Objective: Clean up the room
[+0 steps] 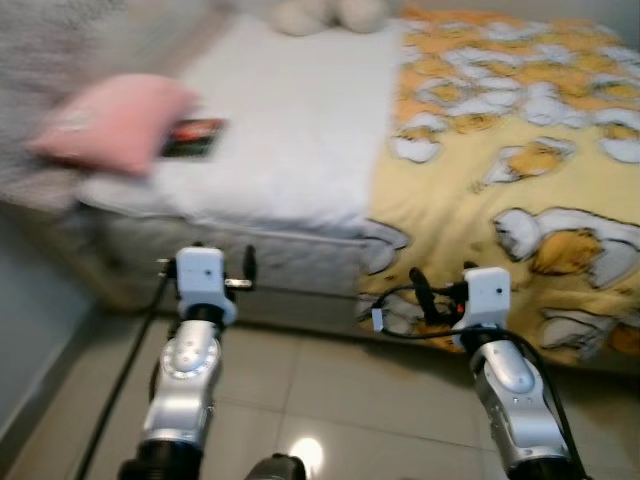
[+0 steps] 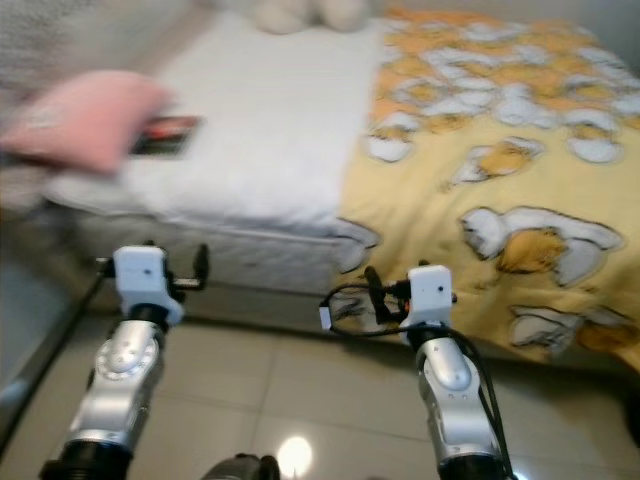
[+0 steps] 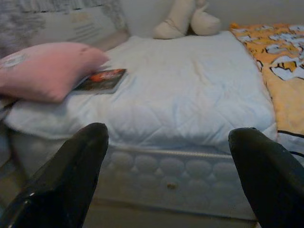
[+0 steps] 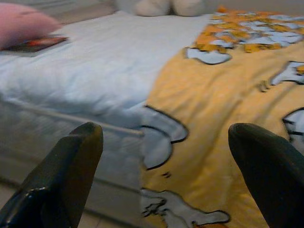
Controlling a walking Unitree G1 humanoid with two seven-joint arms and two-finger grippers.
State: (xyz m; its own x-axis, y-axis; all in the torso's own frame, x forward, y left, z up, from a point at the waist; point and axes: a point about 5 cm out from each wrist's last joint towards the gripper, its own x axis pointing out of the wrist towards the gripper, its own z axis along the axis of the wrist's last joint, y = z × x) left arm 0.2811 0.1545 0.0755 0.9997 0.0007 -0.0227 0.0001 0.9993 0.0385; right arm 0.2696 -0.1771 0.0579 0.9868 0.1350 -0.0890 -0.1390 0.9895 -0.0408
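Observation:
A bed with a white quilted mattress point(image 1: 290, 130) stands in front of me. A yellow blanket point(image 1: 500, 150) with white and orange figures covers its right half and hangs over the front edge. A pink pillow point(image 1: 115, 120) lies at the bed's left end, with a dark book point(image 1: 193, 138) beside it. A cream plush toy point(image 3: 187, 19) rests at the far edge. My left gripper point(image 3: 166, 175) is open and empty, held low before the mattress side. My right gripper point(image 4: 164, 178) is open and empty, facing the blanket's hanging edge.
Light tiled floor point(image 1: 320, 390) lies between me and the bed. A grey wall or panel point(image 1: 30, 330) runs along the left. A grey patterned cushion point(image 3: 28, 23) sits behind the pink pillow.

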